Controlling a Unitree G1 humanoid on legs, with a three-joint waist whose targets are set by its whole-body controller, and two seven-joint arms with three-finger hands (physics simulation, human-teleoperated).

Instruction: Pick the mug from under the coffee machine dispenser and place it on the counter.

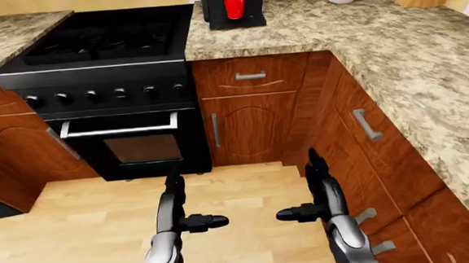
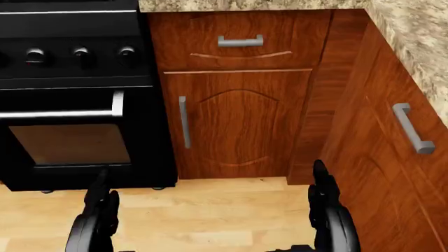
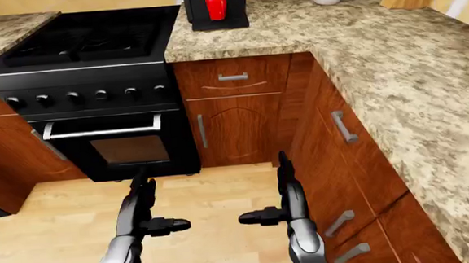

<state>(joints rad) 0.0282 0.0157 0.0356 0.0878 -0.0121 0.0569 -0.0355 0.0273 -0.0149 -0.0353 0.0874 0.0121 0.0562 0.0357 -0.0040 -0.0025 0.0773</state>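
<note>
Standing under the coffee machine (image 1: 232, 6) spout, the red mug (image 1: 234, 4) is seen on the speckled tabletop (image 1: 393, 54), just right of the black stove (image 1: 102, 41). The left robot hand (image 1: 192, 221) and right robot hand (image 1: 304, 212) are held open and empty, low over the wooden floor (image 1: 94, 226), well apart from the mug.

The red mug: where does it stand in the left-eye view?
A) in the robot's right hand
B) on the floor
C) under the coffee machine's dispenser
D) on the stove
C: the red mug stands on the base of the black coffee machine, far from both empty hands.
</note>
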